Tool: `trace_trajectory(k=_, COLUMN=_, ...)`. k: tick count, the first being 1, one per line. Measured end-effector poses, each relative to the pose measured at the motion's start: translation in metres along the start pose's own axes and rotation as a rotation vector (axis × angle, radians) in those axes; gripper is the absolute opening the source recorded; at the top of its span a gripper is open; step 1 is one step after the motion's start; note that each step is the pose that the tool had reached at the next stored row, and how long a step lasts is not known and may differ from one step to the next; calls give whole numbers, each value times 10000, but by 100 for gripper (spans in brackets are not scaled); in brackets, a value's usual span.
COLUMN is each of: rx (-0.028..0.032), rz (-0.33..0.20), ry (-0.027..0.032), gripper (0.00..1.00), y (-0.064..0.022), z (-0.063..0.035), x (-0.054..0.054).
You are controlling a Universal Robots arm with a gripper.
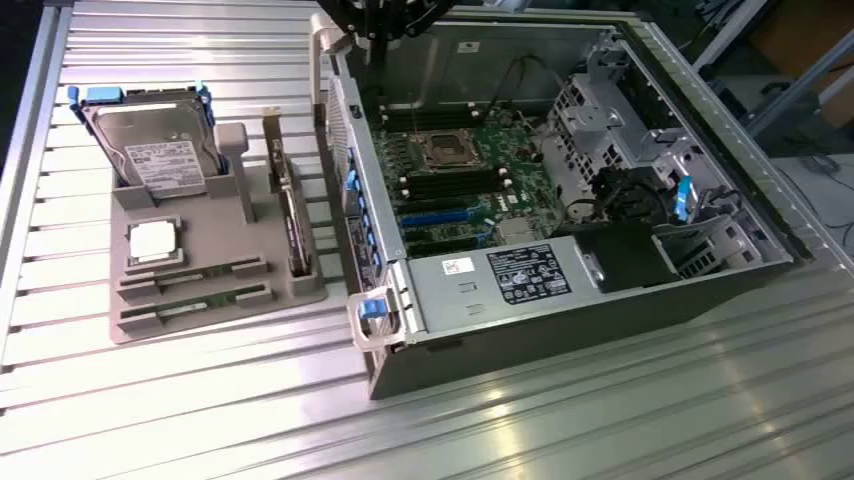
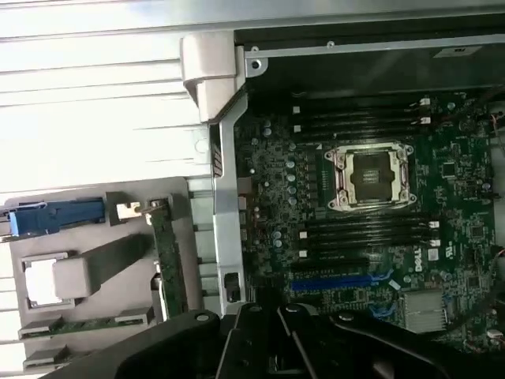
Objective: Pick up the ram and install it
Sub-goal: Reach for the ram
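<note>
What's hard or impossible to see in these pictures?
Exterior view: the gripper is cut off by the top edge.
Exterior view: the ram sits low in the tray; its chips are too small to tell.
Wrist view: the gripper hides part of the motherboard.
Exterior view: the power supply label is too small to read.

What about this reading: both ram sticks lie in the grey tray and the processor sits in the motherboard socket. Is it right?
Not quite. The socket is empty, as the wrist view shows; the processor sits on the grey tray. Both ram sticks do lie in that tray.
</note>
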State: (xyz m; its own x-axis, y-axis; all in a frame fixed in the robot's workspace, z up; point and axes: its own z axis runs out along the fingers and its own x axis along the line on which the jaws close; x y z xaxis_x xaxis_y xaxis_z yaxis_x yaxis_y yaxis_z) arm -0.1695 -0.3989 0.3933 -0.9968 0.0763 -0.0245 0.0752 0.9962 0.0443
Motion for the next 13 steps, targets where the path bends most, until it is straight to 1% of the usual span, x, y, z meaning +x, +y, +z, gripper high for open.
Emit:
trace_trajectory(k=1, rx=0, rz=-2, ry=0, gripper=10, y=-7, z=-2, x=85)
trace_trajectory(k=8, rx=-1, rz=-1, ry=0, gripper=10, y=-16, z=-6, x=215)
trace_trajectory(k=11, rx=1, rz=0, ry=0, gripper=10, y=-27, z=-10, x=355)
trace_trajectory(k=13, rx=0, rz=-1, ry=0, gripper=10, y=-32, z=-12, x=424)
